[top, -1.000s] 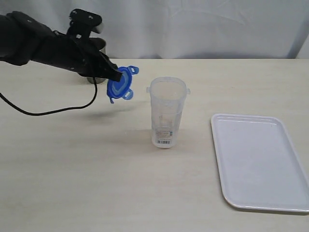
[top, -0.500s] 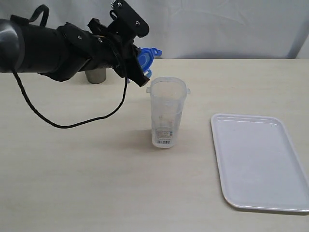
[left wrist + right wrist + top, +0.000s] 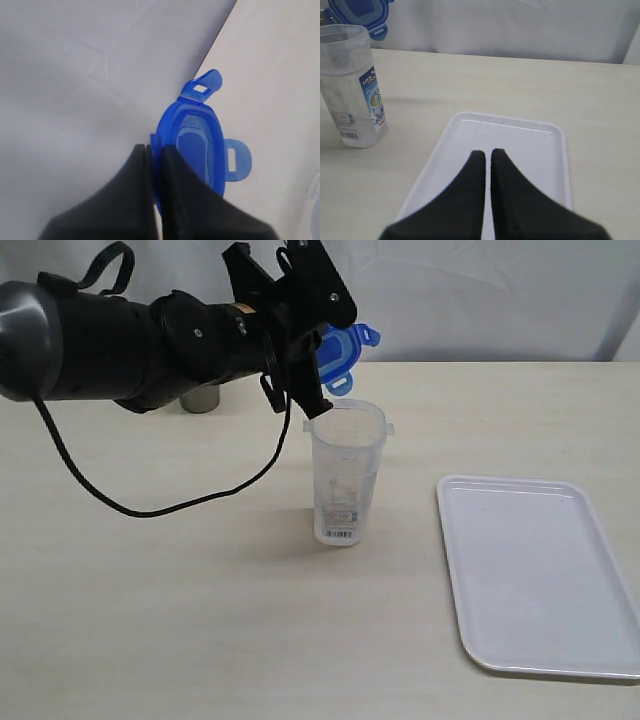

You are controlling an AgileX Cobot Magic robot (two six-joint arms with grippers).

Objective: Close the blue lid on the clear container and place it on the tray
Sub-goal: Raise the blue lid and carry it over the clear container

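The blue lid [image 3: 341,348] hangs tilted on edge just above the back-left of the clear container's rim, pinched at its edge by my left gripper [image 3: 320,380]. In the left wrist view the left gripper [image 3: 155,148] is shut on the lid [image 3: 200,142]. The clear container [image 3: 345,475] stands upright and open at mid-table, barcode label near its base. To its right lies the white tray [image 3: 540,570]. My right gripper [image 3: 484,152] is shut with nothing in it, short of the tray [image 3: 545,150]; it does not show in the exterior view. The right wrist view also catches the container [image 3: 352,85] and the lid [image 3: 360,10].
A steel cup [image 3: 200,398] stands at the back left, mostly hidden behind my left arm. A black cable [image 3: 150,508] droops in a loop below that arm. A white curtain closes off the back.
My left arm has carried the lid rightward and upward, from left of the container to just over its rim. Container and tray have not moved.
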